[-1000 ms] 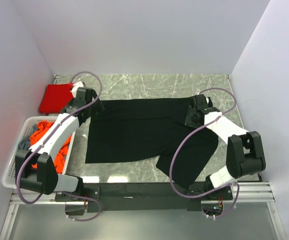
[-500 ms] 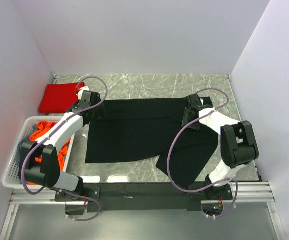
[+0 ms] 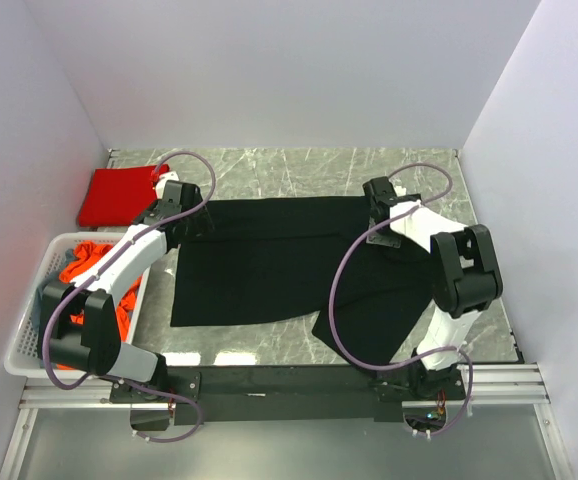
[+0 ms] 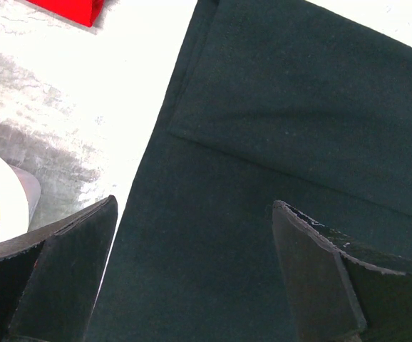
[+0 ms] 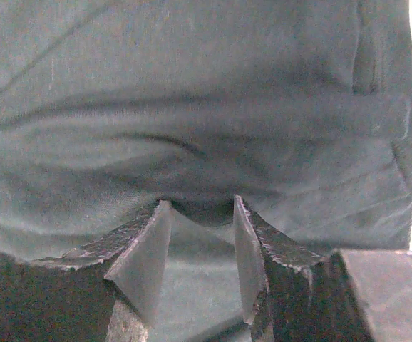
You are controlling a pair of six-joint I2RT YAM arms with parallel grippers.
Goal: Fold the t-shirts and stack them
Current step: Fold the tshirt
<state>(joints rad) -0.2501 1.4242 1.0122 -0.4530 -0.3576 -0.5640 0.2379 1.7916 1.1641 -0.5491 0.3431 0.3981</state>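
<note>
Black t-shirt (image 3: 269,265): spread flat, centre of surface (image 3: 299,170).
Left pincer (image 4: 193,206): wide apart, empty, over the shirt's left edge.
Right pincer (image 5: 200,206): narrowed, empty, just above the cloth at the shirt's far right.

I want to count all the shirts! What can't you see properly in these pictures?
Top view: the left arm covers part of the basket and the orange-red shirt.
Left wrist view: the red shirt is cut off by the top edge.
Right wrist view: part of the black shirt; the right tool's fingers hide it.
</note>
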